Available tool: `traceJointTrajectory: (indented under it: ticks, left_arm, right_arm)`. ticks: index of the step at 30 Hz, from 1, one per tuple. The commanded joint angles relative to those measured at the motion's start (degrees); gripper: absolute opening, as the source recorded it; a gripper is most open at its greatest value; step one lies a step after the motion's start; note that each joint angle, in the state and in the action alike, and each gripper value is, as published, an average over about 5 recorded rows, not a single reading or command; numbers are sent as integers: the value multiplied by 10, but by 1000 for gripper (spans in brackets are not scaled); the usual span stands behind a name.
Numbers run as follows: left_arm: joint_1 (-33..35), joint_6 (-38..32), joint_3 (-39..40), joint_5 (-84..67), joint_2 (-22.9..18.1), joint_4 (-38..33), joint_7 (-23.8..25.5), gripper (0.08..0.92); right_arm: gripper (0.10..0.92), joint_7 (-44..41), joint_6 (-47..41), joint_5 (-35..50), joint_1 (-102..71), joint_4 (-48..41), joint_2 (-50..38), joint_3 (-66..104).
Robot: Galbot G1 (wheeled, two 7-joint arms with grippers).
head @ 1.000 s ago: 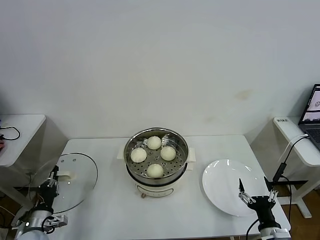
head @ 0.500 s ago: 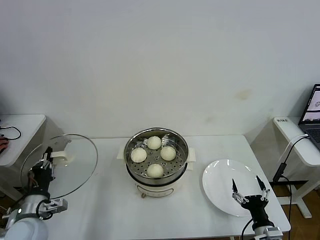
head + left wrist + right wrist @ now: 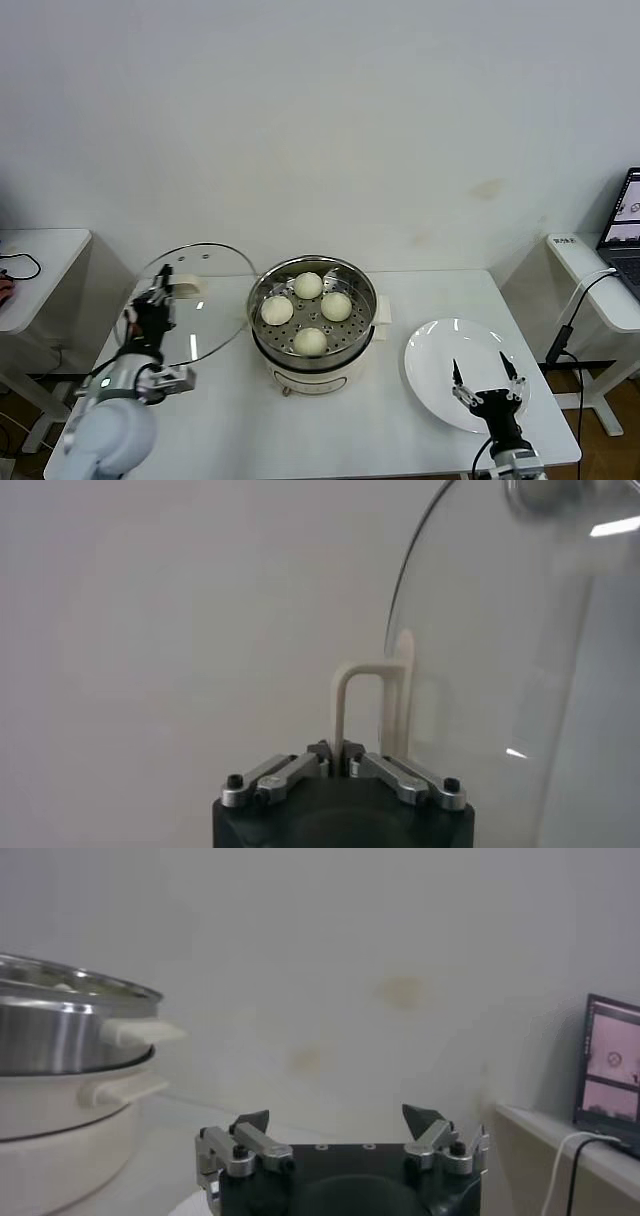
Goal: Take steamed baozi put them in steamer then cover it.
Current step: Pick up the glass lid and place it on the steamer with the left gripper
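Note:
Several cream-white baozi [image 3: 310, 341] lie on the perforated tray of the steel steamer [image 3: 312, 352] at the table's middle. My left gripper [image 3: 152, 306] is shut on the cream handle [image 3: 368, 708] of the glass cover [image 3: 205, 300]. It holds the cover tilted in the air just left of the steamer, the rim close to the pot's left edge. My right gripper [image 3: 487, 378] stands open and empty low over the white plate [image 3: 445, 365], right of the steamer. In the right wrist view the steamer [image 3: 60, 1038] shows from the side beyond that gripper [image 3: 336, 1118].
A side table [image 3: 35, 262] with a cable stands at the far left. Another one [image 3: 596, 280] with a laptop [image 3: 626, 235] and a hanging cable is at the far right. The white wall rises behind the table.
My left arm has lifted the cover off the table's left end and carried it up and right toward the steamer. The right gripper has drifted slightly left over the plate, still open.

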Motion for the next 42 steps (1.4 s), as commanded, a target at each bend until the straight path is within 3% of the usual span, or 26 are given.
traceJointTrajectory:
  ticks: [1, 11, 23, 42]
  left_arm:
    - [-136, 34, 175, 115, -60, 55, 64, 147]
    - [-195, 42, 243, 226, -178, 110, 121, 147]
    - [-217, 50, 277, 270, -246, 162, 145, 147]
    - [-194, 43, 262, 291, -256, 175, 143, 147]
  right_arm:
    - [823, 6, 7, -69, 10, -16, 21, -17]
    - [823, 9, 13, -83, 17, -33, 26, -23]
    - [823, 10, 14, -89, 17, -41, 28, -28]
    - [823, 9, 15, -89, 15, -44, 25, -32]
